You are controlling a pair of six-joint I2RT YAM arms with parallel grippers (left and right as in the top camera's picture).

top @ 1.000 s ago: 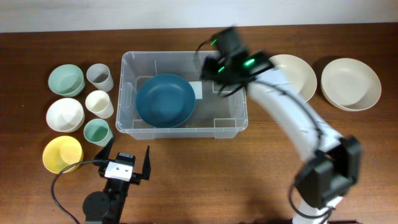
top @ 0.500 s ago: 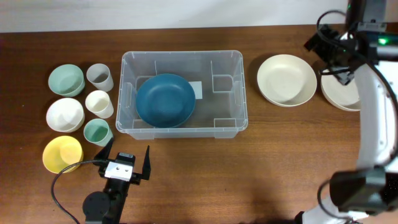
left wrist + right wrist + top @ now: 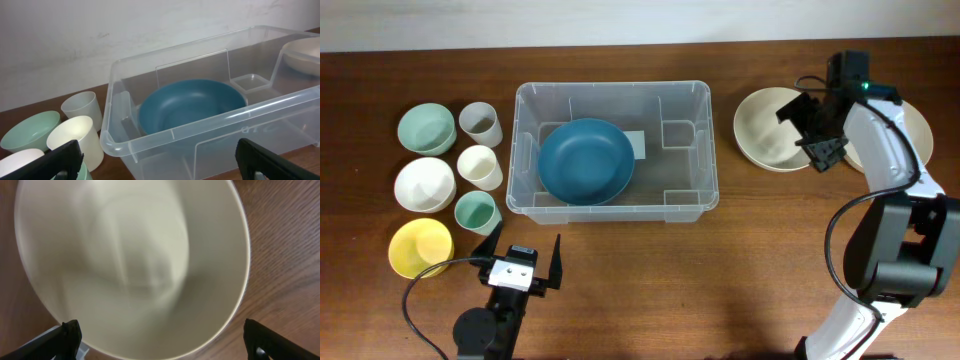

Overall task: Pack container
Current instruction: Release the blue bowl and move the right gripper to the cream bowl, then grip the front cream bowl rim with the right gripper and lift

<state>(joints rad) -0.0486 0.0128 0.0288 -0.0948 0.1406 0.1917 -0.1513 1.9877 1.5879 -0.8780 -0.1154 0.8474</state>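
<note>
We are finding the large clear rectangular plastic container (image 3: 680,165) sitting on the brown wooden desk (image 3: 740,290), toward its far edge, holding a dark blue round bowl (image 3: 586,161) in its left half. Near the left edge we are counting: pale green bowl (image 3: 426,128), white bowl (image 3: 424,184), yellow bowl (image 3: 420,247), grey cup (image 3: 480,123), cream cup (image 3: 480,166), green cup (image 3: 476,211). The left gripper (image 3: 525,248) is sitting at the near edge, jaws spread, empty. The right gripper (image 3: 808,135) is hanging over a cream round bowl (image 3: 765,130) toward the far right corner, jaws spread, empty.
</note>
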